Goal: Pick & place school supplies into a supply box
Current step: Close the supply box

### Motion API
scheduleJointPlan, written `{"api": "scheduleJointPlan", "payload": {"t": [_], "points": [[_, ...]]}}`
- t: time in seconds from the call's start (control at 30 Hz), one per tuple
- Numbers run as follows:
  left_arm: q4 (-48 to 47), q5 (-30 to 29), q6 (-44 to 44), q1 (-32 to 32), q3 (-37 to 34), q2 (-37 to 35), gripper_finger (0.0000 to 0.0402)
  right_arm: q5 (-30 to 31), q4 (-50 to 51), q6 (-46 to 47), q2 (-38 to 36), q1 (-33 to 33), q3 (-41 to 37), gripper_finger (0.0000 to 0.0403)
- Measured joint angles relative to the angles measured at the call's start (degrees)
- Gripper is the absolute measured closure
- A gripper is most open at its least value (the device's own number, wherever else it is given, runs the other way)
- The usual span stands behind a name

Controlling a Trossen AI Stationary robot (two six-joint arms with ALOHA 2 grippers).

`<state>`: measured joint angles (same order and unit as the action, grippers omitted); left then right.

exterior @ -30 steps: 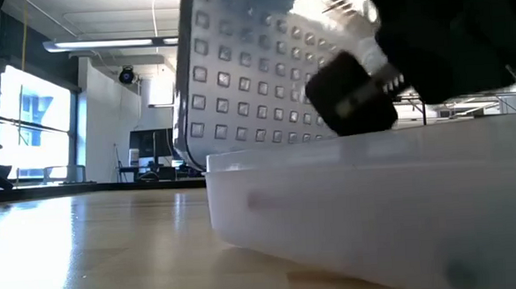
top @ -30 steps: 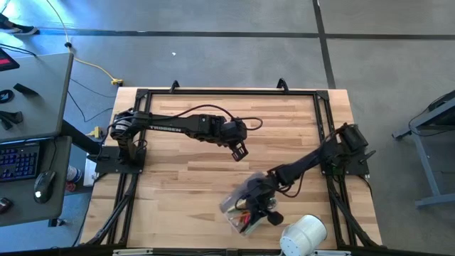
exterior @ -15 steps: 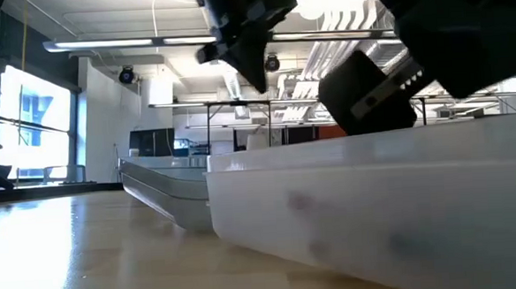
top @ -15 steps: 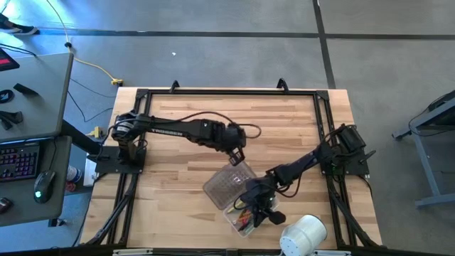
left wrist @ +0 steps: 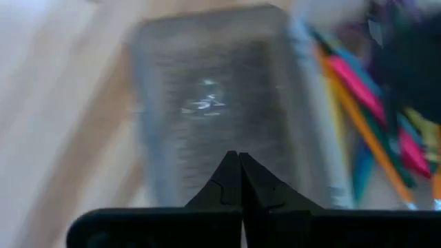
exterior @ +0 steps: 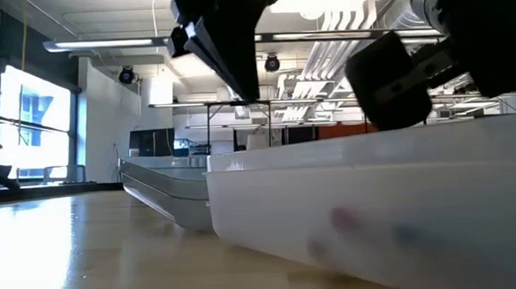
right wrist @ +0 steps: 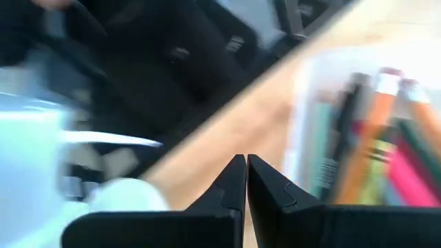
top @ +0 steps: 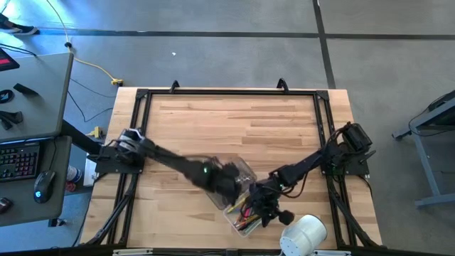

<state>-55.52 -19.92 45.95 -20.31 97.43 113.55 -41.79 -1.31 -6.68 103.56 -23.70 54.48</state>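
Note:
The supply box [top: 240, 220] is a clear plastic box near the table's near edge, filled with coloured pens and pencils [top: 249, 211]. Its ribbed grey lid [top: 239, 171] lies open and flat on the table at the box's far side. My left gripper [top: 229, 186] is shut and hovers over the lid [left wrist: 207, 103], above it in the low view [exterior: 252, 90]. My right gripper [top: 266, 208] is shut at the box's right rim, beside the pens [right wrist: 375, 148]. My right gripper [exterior: 392, 84] is shut just over the box's rim [exterior: 373, 147]. I cannot tell whether it touches the rim.
A fat white roll [top: 304, 235] stands at the near edge, right of the box and close to my right arm. The black frame rails [top: 213, 92] run around the table. Bare wood lies across the far half.
The lid stood upright over the box a second ago; it swung open and now lies flat on the table. My left gripper has moved fast toward the near edge, from the table's middle to over the lid by the box. My right gripper shifted slightly to the right.

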Motion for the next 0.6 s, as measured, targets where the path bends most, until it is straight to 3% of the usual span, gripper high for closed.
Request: {"api": "scheduleJointPlan", "payload": {"t": [0.27,0.6], "points": [[2.30,1.91,3.93,-2.21,0.07,7.67,0.0390,20.76,2.17,-1.58,-0.19,-1.45,-0.03,0.0403],[-1.75,2.76,3.64,2.38,0.07,11.85,0.0387,31.60,4.81,-1.54,-0.19,-1.06,-0.20,0.0403]]}}
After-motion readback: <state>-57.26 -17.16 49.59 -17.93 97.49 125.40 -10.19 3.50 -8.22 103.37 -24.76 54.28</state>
